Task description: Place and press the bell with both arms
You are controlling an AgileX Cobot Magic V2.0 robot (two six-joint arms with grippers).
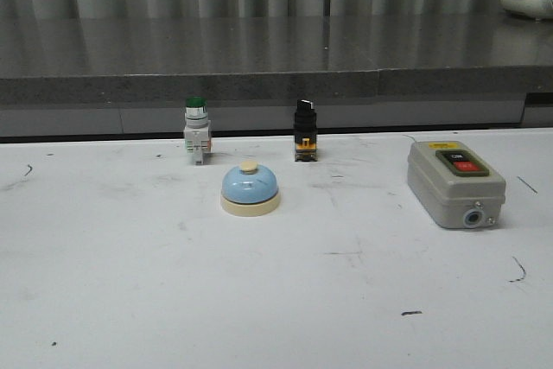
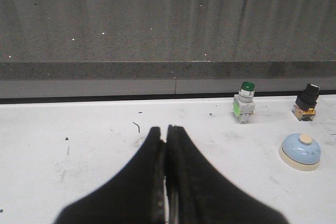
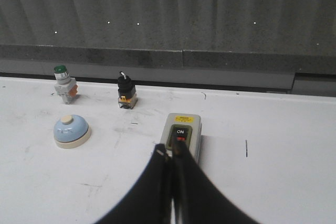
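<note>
Two smooth black grippers, left [image 2: 166, 129] and right [image 3: 169, 153], are seen pressed closed, empty. The glossy blue-domed bell [image 1: 250, 190] rests on the scuffed white table [image 1: 130, 283], seemingly plastic-based.

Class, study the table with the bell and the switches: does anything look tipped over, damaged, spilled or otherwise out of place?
Nothing stands out. The bell sits flat and upright, as do the green-capped push button, the black selector switch and the grey switch box. The white table only shows small dark scuffs.

On the worktop [image 1: 130, 300], the bell [image 1: 250, 190] sits before two switches [image 1: 196, 130] [image 1: 304, 130]; a box [image 1: 455, 183] lies to its right.
</note>
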